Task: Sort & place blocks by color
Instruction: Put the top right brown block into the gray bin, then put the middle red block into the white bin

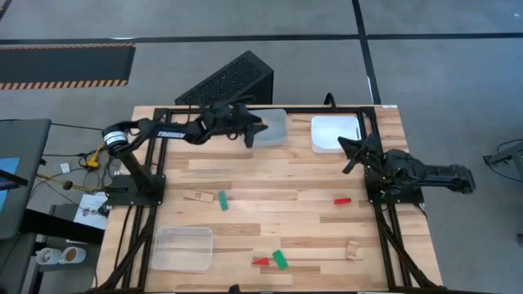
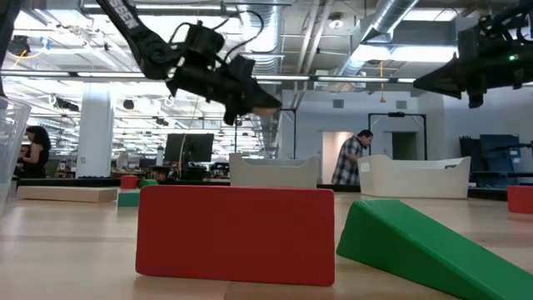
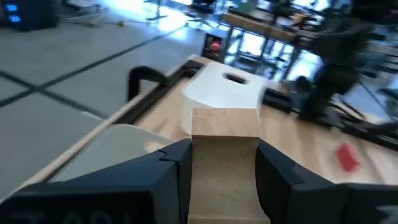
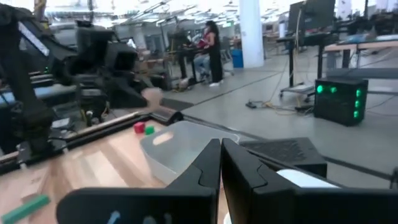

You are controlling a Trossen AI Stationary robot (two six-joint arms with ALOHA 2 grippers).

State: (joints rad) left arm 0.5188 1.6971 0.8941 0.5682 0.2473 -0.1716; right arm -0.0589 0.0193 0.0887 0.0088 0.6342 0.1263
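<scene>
My left gripper (image 1: 254, 132) hangs in the air at the left edge of the far clear bin (image 1: 272, 126), shut on a light wooden block (image 3: 225, 155). My right gripper (image 1: 350, 153) is shut on nothing and waits above the table just near of the white bin (image 1: 335, 133). Other blocks lie flat on the table: a wooden one (image 1: 198, 196) beside a green one (image 1: 222, 200), a red one (image 1: 342, 200), a red (image 1: 261, 261) and green (image 1: 280, 260) pair near the near edge, and a wooden one (image 1: 353, 249). My left gripper pinches the wooden block by its two opposite side faces (image 3: 202, 158), one dark finger (image 3: 171, 177) on each side. The fingers reach out from the table's left and slant downward. The block is lifted clear of the table and sticks out past the fingertips.
A second clear bin (image 1: 182, 247) sits at the near left corner. A black perforated box (image 1: 229, 82) stands beyond the far edge. In the low view the red block (image 2: 236, 232) and green wedge (image 2: 433, 242) fill the foreground. People stand in the room behind.
</scene>
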